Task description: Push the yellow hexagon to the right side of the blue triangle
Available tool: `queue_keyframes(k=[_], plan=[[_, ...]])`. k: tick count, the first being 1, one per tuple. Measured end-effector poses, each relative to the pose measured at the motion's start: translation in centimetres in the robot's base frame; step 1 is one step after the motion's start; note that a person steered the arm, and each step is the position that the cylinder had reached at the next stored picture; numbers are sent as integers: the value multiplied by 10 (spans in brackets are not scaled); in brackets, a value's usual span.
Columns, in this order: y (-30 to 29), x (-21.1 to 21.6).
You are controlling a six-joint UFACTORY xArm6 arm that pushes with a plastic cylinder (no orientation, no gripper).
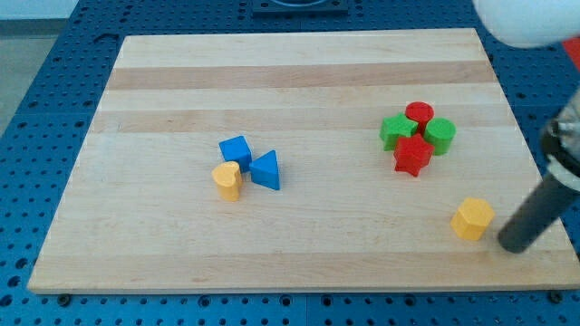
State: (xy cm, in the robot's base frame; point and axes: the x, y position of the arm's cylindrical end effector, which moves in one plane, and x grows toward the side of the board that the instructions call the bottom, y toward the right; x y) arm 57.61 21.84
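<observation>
The yellow hexagon point(473, 218) lies near the board's lower right. The blue triangle point(266, 169) sits left of the board's middle, touching a blue cube point(236, 151) and close to a yellow rounded block point(227, 180). My tip point(510, 244) is on the board just right of the yellow hexagon and slightly below it, a small gap apart. The rod slants up to the view's right.
A tight cluster sits at the right: a red cylinder point(419, 114), a green star-like block point(395, 131), a green cylinder point(440, 135) and a red star point(412, 155). The wooden board's point(299, 72) right edge is close behind my tip.
</observation>
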Motion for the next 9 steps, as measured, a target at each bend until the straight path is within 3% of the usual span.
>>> queue_keyframes(k=[2, 3, 4, 7, 8, 9], plan=[[-50, -28], [-24, -53], [-44, -62], [-203, -46], [-226, -46], [-208, -46]])
